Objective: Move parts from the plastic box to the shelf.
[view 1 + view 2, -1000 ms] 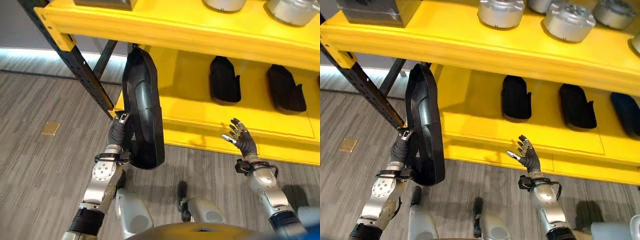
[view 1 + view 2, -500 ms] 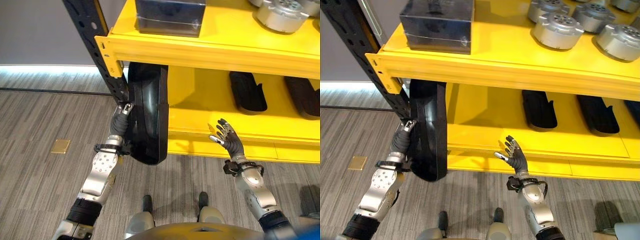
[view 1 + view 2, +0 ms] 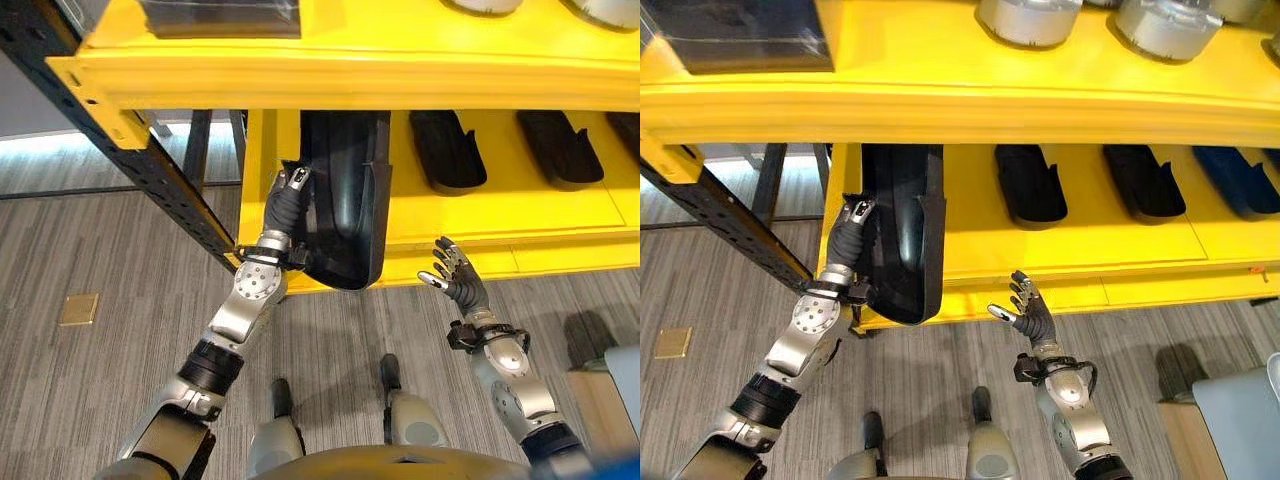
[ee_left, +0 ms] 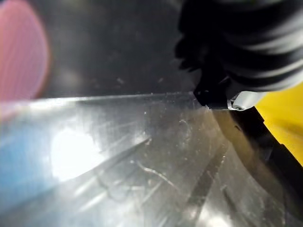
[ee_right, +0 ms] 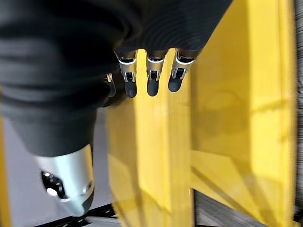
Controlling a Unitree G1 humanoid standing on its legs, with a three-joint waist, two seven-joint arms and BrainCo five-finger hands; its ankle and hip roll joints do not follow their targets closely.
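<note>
A long black moulded part (image 3: pixel 345 200) is held lengthwise, going into the left end of the yellow lower shelf (image 3: pixel 480 215), its lower end at the shelf's front lip. My left hand (image 3: pixel 285 205) is shut on its left rim, and the part's glossy surface (image 4: pixel 142 156) shows close up in the left wrist view. My right hand (image 3: pixel 1028 315) hovers open in front of the shelf's front edge, holding nothing, its fingers (image 5: pixel 149 80) straight over the yellow board.
Several similar black parts (image 3: pixel 447 150) (image 3: pixel 560 148) lie further right on the lower shelf. The upper yellow shelf (image 3: pixel 350 75) carries a dark box (image 3: pixel 730 35) and round silver parts (image 3: pixel 1025 15). A black upright post (image 3: pixel 150 170) stands left. A grey box corner (image 3: pixel 1240 410) is at lower right.
The black part has gone from beside the post, in front of the shelf, rightwards into the lower shelf bay, carried by my left hand. The right hand stays open. The camera view has shifted.
</note>
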